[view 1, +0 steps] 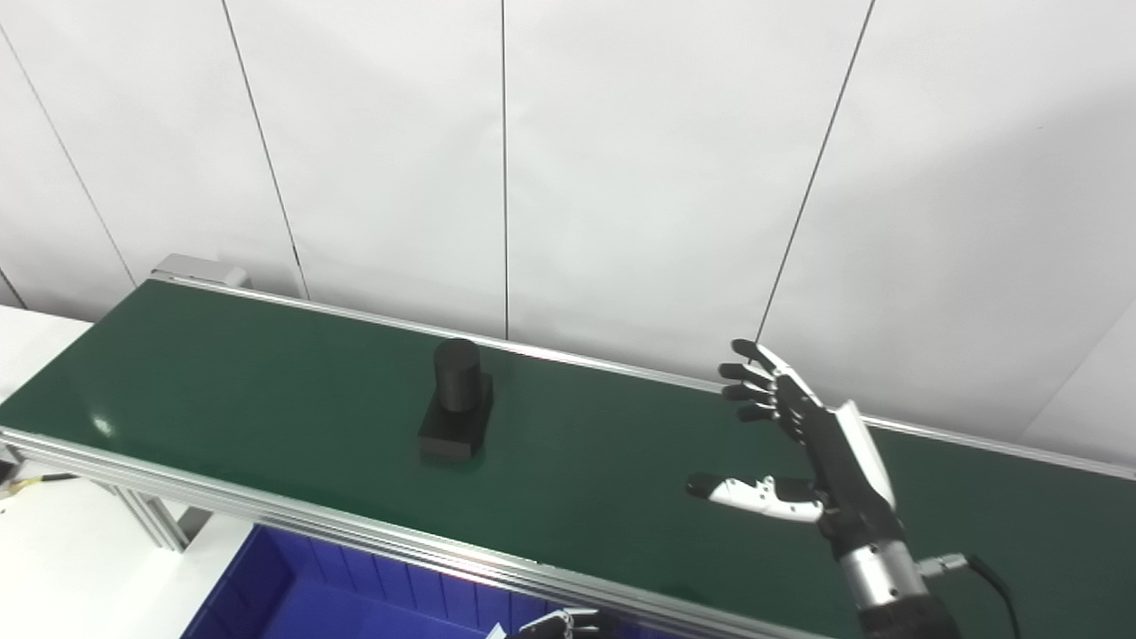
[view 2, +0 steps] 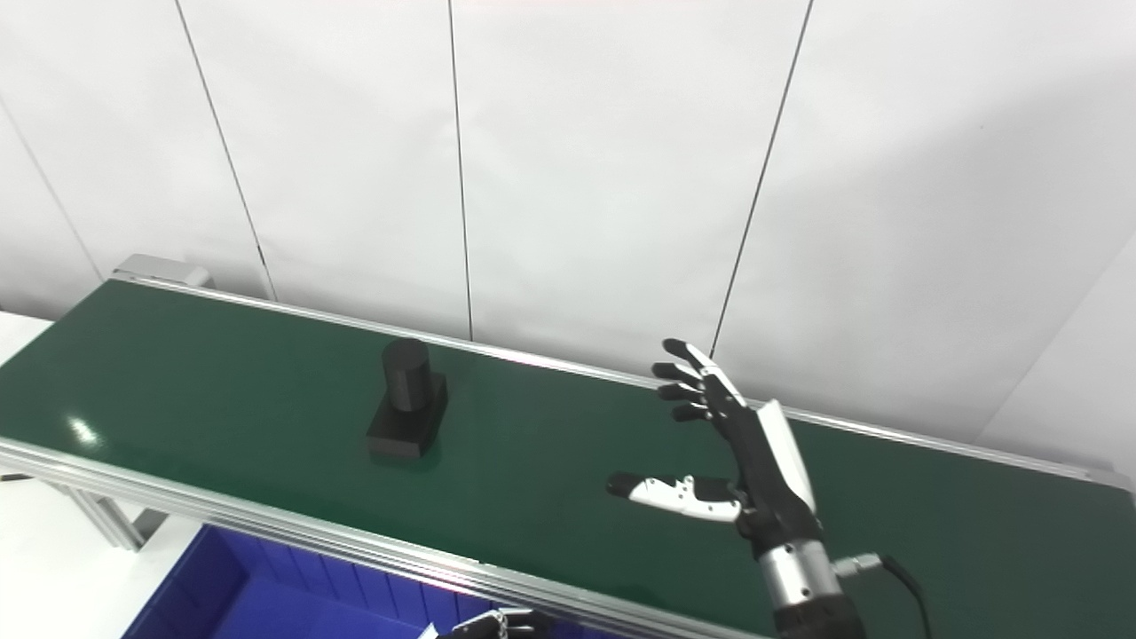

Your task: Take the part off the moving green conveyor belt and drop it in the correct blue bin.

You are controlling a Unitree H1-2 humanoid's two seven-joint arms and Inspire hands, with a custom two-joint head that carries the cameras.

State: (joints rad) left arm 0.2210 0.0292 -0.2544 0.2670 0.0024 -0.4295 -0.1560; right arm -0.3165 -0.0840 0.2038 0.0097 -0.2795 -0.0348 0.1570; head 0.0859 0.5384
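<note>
A black part (view 1: pixel 457 400), a cylinder standing on a flat square base, sits upright on the green conveyor belt (view 1: pixel 266 382) left of centre. My right hand (view 1: pixel 803 444) hovers over the belt well to the part's right, open, with the fingers spread upward and the thumb stretched out to the left toward the part. Nothing is in it. Only the fingertips of my left hand (view 1: pixel 564 624) peek in at the bottom edge, below the belt's front rail; whether that hand is open or shut is hidden.
A blue bin (view 1: pixel 293 590) lies below the belt's front aluminium rail (view 1: pixel 266 506) at the bottom left. White wall panels stand right behind the belt. A white surface (view 1: pixel 53 532) lies to the left.
</note>
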